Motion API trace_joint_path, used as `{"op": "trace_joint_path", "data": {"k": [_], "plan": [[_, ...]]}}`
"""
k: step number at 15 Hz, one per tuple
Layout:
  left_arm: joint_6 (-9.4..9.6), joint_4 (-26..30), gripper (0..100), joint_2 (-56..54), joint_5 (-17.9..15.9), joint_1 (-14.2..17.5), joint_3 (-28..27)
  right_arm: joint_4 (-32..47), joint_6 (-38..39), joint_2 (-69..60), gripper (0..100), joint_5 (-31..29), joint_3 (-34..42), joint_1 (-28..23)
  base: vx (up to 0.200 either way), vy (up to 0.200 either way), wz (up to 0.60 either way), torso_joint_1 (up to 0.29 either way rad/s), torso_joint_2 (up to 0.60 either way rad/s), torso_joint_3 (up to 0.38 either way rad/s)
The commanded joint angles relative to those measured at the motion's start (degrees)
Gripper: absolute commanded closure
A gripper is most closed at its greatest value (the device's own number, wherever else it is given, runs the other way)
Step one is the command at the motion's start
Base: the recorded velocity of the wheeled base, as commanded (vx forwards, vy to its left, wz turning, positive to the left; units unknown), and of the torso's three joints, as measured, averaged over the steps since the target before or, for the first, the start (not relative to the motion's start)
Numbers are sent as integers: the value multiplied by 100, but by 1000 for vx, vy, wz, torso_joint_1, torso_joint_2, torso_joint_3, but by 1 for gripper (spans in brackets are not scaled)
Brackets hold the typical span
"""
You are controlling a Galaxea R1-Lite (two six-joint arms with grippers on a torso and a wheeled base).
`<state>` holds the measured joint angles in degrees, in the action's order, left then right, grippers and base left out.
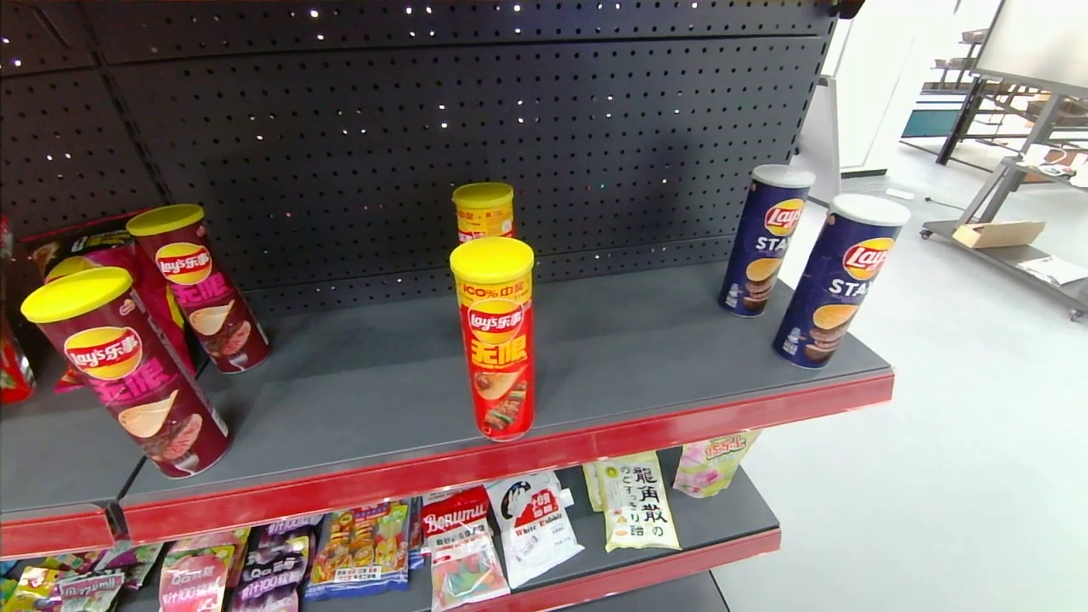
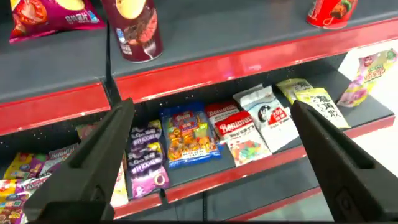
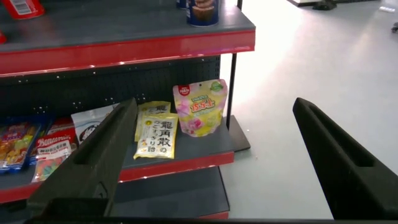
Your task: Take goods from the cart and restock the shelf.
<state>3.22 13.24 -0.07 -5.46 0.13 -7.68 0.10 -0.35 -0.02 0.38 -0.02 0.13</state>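
On the grey upper shelf stand two maroon chip cans at the left, two red chip cans in the middle and two blue chip cans at the right end. My left gripper hangs open and empty in front of the lower shelf's snack bags, below a maroon can. My right gripper is open and empty too. It faces the shelf's right end, where a pink-and-yellow bag and a yellow bag lie under a blue can.
A black pegboard backs the shelf. Snack bags fill the lower shelf. Open grey floor lies to the right of the shelf, with a metal rack carrying a cardboard box farther off.
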Motion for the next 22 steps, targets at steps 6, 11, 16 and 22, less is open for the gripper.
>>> {"op": "trace_joint_path", "data": {"k": [6,11,16,22], "plan": [[-23,-23,0,7,-25,4,12,-1,0,2,0,6,2,4,0,0,400,6,2,3],[-76,-93,0,148,19,22,-331,-1,0,2,0,15,2,4,0,0,0,0,0,0],[-164,-278,0,7,-157,13,-5,-1,-9,2,0,24,2,4,0,0,0,0,0,0],[-427,-1412,0,7,757,13,759,-1,0,2,0,15,2,4,0,0,0,0,0,0]]}}
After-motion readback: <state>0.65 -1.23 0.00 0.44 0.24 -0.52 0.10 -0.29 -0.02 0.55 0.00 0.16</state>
